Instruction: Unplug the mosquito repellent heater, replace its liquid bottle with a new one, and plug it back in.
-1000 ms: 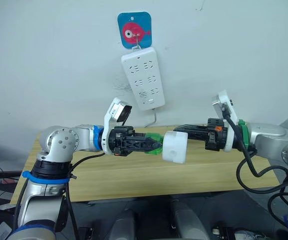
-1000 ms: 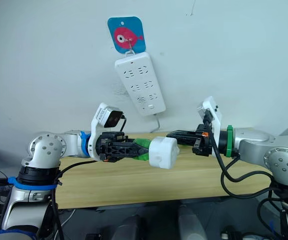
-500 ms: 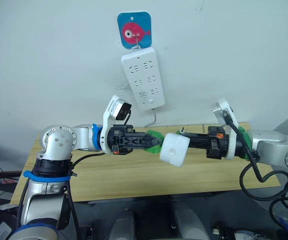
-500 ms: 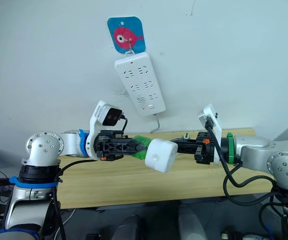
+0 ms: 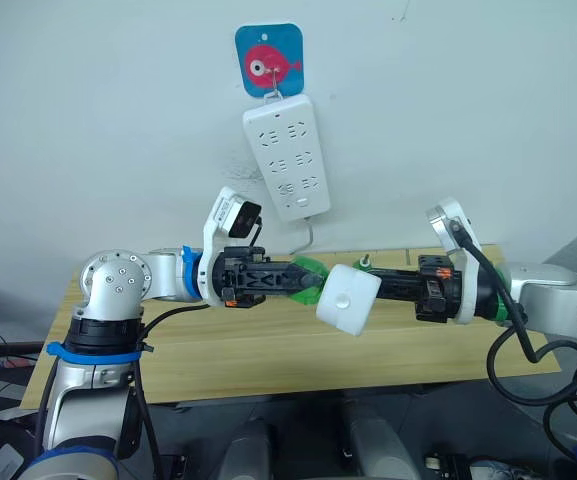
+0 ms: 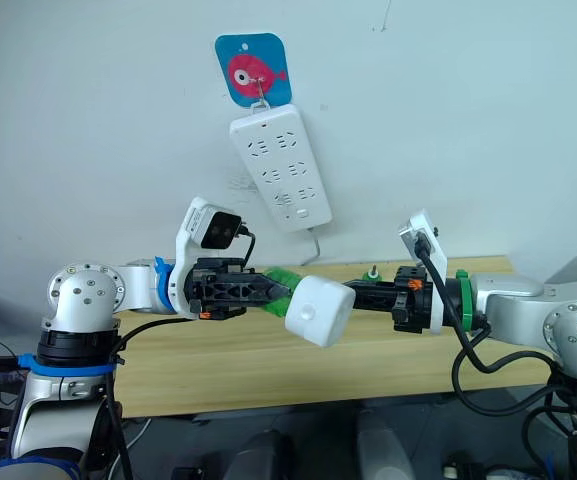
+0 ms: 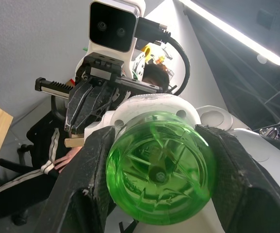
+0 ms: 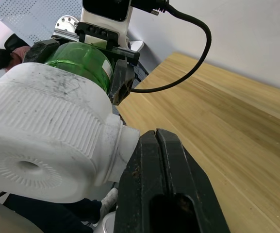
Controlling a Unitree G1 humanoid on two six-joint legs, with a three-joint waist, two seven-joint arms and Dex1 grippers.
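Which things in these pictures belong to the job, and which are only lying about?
Part of the job:
- mosquito repellent heater, on the bottle in the left hand
- green liquid bottle, held by the left hand
- other green liquid bottle, on the table
- power strip on the wall

Only lying about:
- fish sticker
- wooden table

Silver arms, black cables — blue and green wrist rings.

A long white power strip hangs tilted on the pale wall, up behind the two raised hands, hooked beneath a blue square hanger bearing a pink fish, with its cord dropping toward the wooden table that lies below the hands. Beyond the hands in the left wrist view, a person in dark clothes sits low, one hand showing.
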